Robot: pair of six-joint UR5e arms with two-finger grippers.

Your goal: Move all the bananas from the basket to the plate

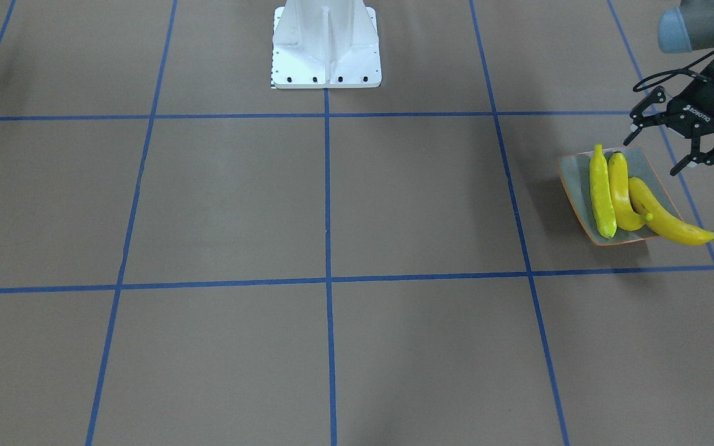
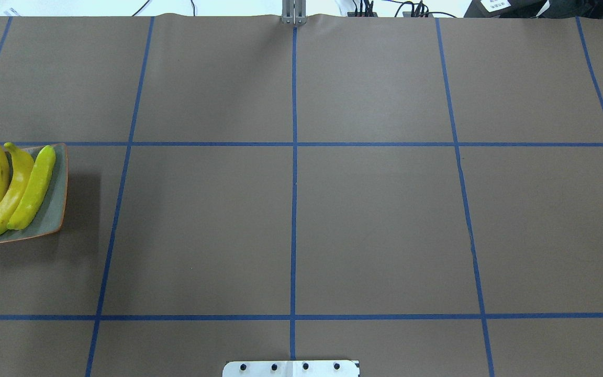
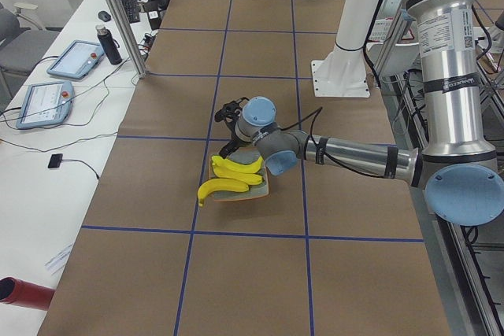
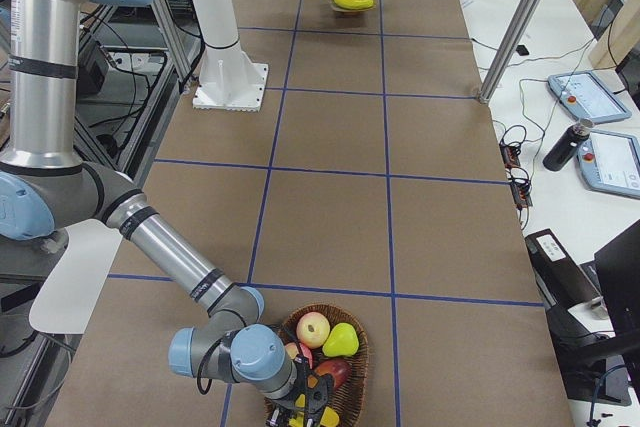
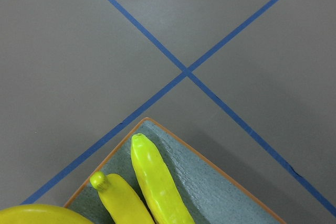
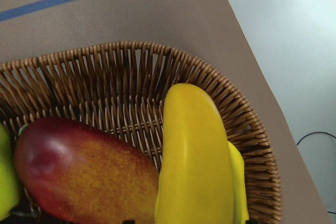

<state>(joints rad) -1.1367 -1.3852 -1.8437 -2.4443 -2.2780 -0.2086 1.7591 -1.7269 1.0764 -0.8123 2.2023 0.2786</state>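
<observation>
In the front-facing view, the plate (image 1: 571, 176) sits toward the worktop's left end, midway between the long edges. Three bananas (image 1: 620, 192) lie side by side on it. The outermost pokes past the rim, probably because the dish is small for them. The left arm (image 1: 691, 31) holds the left jaws spread wide and empty just over the plate's robot-side rim.

The overhead view shows the same packing, with the bananas parallel so they fit. Only a dark sliver of the left arm shows.

From the left end, that arm reaches low across the worktop from the robot's long edge.

From the right end, the right arm (image 4: 170, 247) bends down into the basket (image 4: 355, 372) by the right end edge, beside an apple (image 4: 314, 329) and a pear (image 4: 341, 339). The right jaws are buried among the fruit, still open, though I cannot tell whether they are moving.

The left wrist view looks down on a plate corner and banana tips.

The right wrist view centres the fourth banana (image 6: 194, 150), which lies against the wicker wall next to a mango (image 6: 79, 171). It is likely the next pick.
</observation>
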